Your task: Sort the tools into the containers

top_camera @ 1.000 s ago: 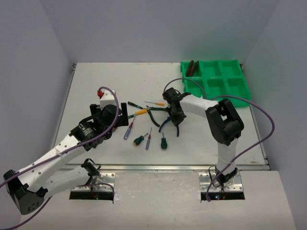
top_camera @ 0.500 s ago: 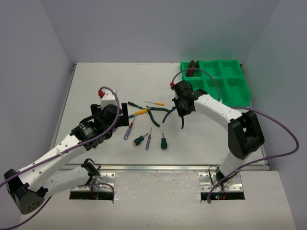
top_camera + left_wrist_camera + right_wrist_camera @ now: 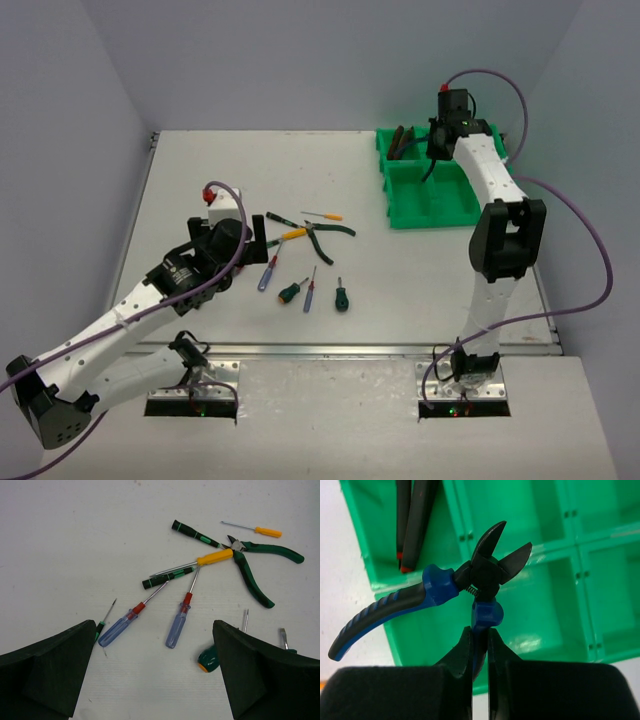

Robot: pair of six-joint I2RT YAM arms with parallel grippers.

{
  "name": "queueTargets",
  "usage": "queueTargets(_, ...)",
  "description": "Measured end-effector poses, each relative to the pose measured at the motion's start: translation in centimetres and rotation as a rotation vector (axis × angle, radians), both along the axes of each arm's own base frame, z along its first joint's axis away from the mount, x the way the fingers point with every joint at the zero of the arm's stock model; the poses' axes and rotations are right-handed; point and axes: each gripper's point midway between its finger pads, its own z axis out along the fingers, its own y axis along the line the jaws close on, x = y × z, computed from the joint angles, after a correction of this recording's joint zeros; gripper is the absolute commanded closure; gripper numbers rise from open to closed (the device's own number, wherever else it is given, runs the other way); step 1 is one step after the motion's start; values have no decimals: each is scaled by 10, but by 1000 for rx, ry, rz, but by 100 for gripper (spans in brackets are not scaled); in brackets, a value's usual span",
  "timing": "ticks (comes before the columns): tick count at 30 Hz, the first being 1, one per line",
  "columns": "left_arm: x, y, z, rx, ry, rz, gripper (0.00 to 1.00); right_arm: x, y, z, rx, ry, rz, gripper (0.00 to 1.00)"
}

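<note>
I've got the R gripper [image 3: 480, 635] clamped tight on one handle of the blue-black cutters [image 3: 485, 575]. The other handle sticks out free to the left in the wrist cam, blades parted. The cutters hang over the green tray [image 3: 540, 610], head abt over a divider wall, so I can't tell which compartment. Red-black pliers [image 3: 417, 515] lie in the corner compartment just beside, not touching the cutters.

L gripper [image 3: 152, 630] is spread wide, holding nothing, over the table [image 3: 60, 540]. Loose tools ahead of it: two blue-handled screwdrivers [image 3: 176, 627] nearest, betw the fingers. Farther out I see a yellow-handled driver [image 3: 215, 557], green-handled pliers [image 3: 260, 570] and a thin orange driver [image 3: 260, 530], all well apart from the tray.
</note>
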Motion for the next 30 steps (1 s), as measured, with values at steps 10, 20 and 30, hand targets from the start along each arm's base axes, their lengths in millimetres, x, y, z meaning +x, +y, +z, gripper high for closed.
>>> queueTargets(10,0,-3,0,-10,-2,-14,0,4,-9,-43,12,-34,104,100)
queueTargets(20,0,-5,0,-10,3,-26,0,4,-11,-55,-73,-49,171,100)
queueTargets(30,0,-5,-1,-4,7,-30,0,1,-5,-61,-52,-50,206,89)
